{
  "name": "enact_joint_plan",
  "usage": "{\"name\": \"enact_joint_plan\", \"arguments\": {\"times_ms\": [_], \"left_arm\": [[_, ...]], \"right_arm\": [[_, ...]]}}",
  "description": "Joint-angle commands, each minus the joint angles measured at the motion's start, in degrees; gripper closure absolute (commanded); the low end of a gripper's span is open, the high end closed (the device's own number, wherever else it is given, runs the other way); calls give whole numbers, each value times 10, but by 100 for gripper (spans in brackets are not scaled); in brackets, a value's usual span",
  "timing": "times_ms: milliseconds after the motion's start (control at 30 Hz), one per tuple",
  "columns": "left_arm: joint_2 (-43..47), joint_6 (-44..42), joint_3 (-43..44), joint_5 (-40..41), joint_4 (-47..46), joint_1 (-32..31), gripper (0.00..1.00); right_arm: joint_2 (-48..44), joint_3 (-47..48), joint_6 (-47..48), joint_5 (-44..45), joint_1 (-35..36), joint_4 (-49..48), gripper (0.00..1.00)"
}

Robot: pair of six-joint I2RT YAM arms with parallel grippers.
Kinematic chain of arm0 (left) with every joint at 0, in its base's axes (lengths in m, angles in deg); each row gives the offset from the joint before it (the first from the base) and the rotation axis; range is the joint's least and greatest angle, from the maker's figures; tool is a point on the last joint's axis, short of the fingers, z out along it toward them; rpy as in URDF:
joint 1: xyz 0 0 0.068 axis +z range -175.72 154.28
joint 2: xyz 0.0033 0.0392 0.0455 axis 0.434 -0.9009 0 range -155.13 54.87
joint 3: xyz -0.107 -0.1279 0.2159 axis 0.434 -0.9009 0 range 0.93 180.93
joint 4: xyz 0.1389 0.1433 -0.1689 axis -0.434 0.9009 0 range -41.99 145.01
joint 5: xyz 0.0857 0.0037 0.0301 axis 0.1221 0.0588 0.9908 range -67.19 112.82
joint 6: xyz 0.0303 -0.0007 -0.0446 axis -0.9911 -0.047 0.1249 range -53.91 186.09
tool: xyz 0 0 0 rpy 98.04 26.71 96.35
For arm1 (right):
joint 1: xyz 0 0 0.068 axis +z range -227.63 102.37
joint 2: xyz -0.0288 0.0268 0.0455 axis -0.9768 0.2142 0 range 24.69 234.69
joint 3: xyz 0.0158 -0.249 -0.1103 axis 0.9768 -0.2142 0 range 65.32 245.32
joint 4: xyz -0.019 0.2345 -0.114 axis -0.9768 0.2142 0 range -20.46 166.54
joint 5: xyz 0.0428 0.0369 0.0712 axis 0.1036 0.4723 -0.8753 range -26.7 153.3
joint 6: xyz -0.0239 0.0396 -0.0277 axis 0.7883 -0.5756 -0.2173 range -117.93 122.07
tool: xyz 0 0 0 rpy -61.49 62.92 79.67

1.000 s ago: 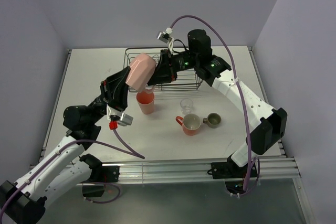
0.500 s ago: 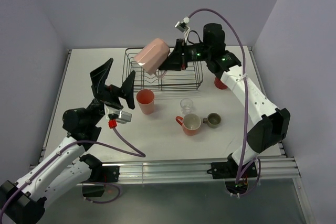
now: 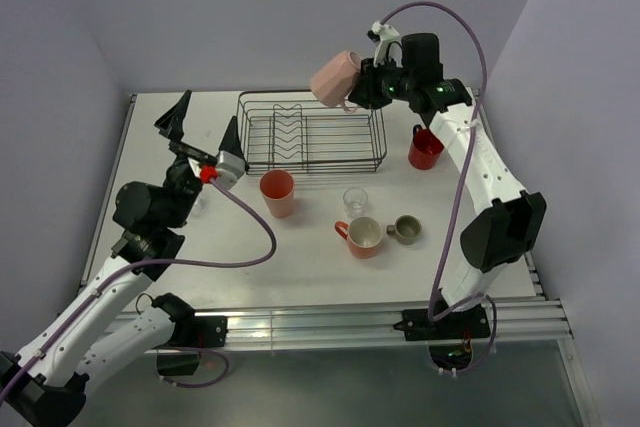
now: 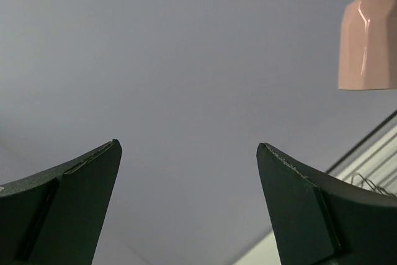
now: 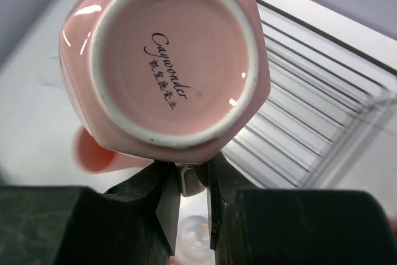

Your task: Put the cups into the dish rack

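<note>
Only my right wrist cam shows the stamped base of the pink mug [image 5: 170, 60], right gripper [image 5: 187, 198] clenching it; left gripper [image 4: 187, 147] raised, spread.

The pale pink mug [image 3: 335, 77] is glossy; its base carries a cream ring and dark script lettering. The dish rack [image 3: 290, 133] is black wire. Other colours: red mug [image 3: 424, 149], salmon tumbler [image 3: 277, 193], orange mug [image 3: 362, 236] with cream interior, grey-olive mug [image 3: 405, 229], clear glass [image 3: 355, 199], white table [image 3: 300, 272], purple cable [image 3: 440, 5].
</note>
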Motion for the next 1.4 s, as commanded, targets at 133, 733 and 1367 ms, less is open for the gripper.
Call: {"name": "enact_joint_plan", "arguments": {"times_ms": [133, 733, 1367], "left_arm": [[-26, 142, 72, 132, 193, -1, 1], [-53, 286, 96, 197, 337, 25, 1], [-95, 321, 127, 175, 415, 31, 1]], "right_arm": [[73, 72, 94, 240, 3, -4, 100], [163, 27, 50, 389, 23, -132, 100], [208, 2, 26, 473, 37, -167, 100]]}}
